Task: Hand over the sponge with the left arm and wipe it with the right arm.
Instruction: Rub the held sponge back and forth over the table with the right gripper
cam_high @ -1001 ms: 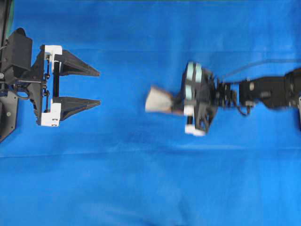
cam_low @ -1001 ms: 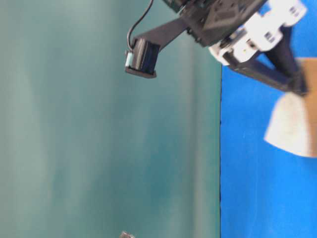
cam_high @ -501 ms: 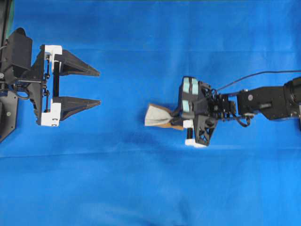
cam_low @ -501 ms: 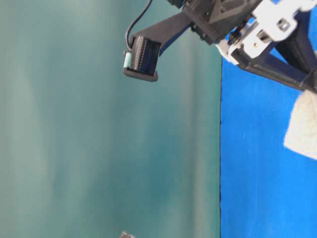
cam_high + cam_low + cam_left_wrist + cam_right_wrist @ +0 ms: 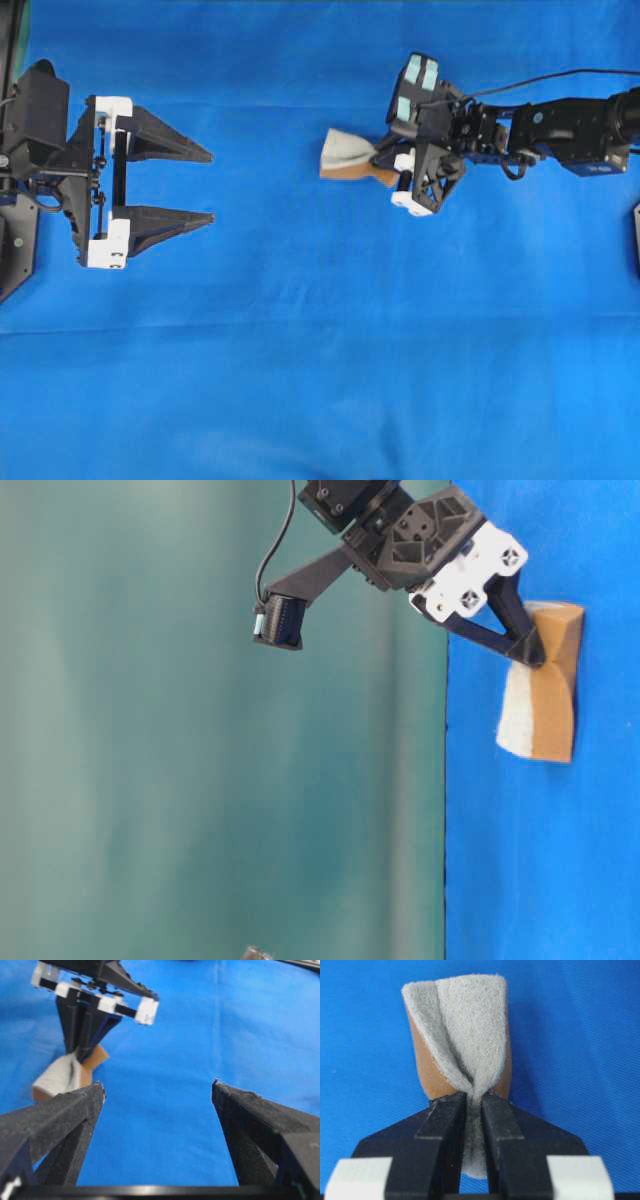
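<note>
**Right gripper pinches the sponge over the far side of the blue cloth; left gripper stands spread and empty**

The right arm (image 5: 570, 125) reaches in from the right edge of the overhead view, its wrist housing marked with pale teal patches. Its gripper (image 5: 474, 1102) is pressed together on the sponge (image 5: 462, 1035), the two black fingers (image 5: 445, 1125) squeezing the pad near one end so hard that the grey-white face folds into a crease between them. The orange-brown layer shows on either side of the fold. The free end of the sponge fans out beyond the fingertips, pointing toward the left arm.

Overhead, the sponge (image 5: 347, 157) lies toward the top edge of the blue cloth (image 5: 320, 360), right of the middle. In the table-level view the sponge (image 5: 540, 685) sits against the cloth, its brown side turned outward and its pale side nearer the cloth's edge; whether it presses on the cloth or hangs just above it I cannot tell.

The left arm (image 5: 30, 160) stays at the left edge of the cloth. Its gripper (image 5: 200, 185) is spread wide, both pointed fingers level and aimed toward the right arm, with nothing between them. It is well apart from the sponge. From the left wrist camera, the sponge (image 5: 62, 1074) and the right gripper (image 5: 82, 1057) appear beyond the left finger (image 5: 65, 1110), toward the upper left of that view.
</note>
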You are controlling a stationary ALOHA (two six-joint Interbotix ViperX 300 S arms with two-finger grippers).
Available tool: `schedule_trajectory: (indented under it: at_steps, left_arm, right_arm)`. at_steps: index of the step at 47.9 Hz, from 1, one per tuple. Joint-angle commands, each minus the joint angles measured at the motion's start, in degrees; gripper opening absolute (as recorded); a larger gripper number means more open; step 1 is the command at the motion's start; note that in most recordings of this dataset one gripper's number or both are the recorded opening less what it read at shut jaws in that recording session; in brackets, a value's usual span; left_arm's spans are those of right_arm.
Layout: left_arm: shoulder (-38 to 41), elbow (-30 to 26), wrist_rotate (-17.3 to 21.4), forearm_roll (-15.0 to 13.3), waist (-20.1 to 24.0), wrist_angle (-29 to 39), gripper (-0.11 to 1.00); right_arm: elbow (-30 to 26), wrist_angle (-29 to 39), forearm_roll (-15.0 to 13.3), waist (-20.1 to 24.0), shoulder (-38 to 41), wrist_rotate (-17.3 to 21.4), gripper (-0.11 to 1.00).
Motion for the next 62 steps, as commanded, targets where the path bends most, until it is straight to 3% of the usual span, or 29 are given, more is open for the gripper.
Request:
schedule_trajectory:
  at_steps: [1,10,22,31,45,62]
  left_arm:
    - [-0.18,-0.7,-0.09,0.18,-0.09,-0.53,0.86]
    - [-0.09,-0.7,-0.09,0.18,-0.09,-0.53,0.86]
    - [-0.18,-0.7,-0.09,0.18,-0.09,-0.53,0.86]
    - [-0.18,-0.7,-0.09,0.09,-0.09,-0.53,0.86]
    - [-0.18,-0.62,-0.53,0.18,-0.18,-0.18,0.85]
    - [-0.18,-0.62,-0.35,0.18,-0.62,-0.18,0.85]
  right_arm:
    - [-0.79,-0.09,-0.44,-0.62,-0.62,-0.09,0.16]
    - [-0.79,-0.18,-0.09,3.96,-0.62,1.14,0.16]
    - [-1.23,-0.18,2.64,17.75,-0.62,2.9,0.16]
    - [-2.29,-0.09,3.52,23.38,-0.62,4.22,0.16]
    - [-2.11,1.32,3.25,19.69,-0.62,3.78,0.16]
    - [-2.2,2.46,0.0,6.06,-0.62,3.43,0.16]
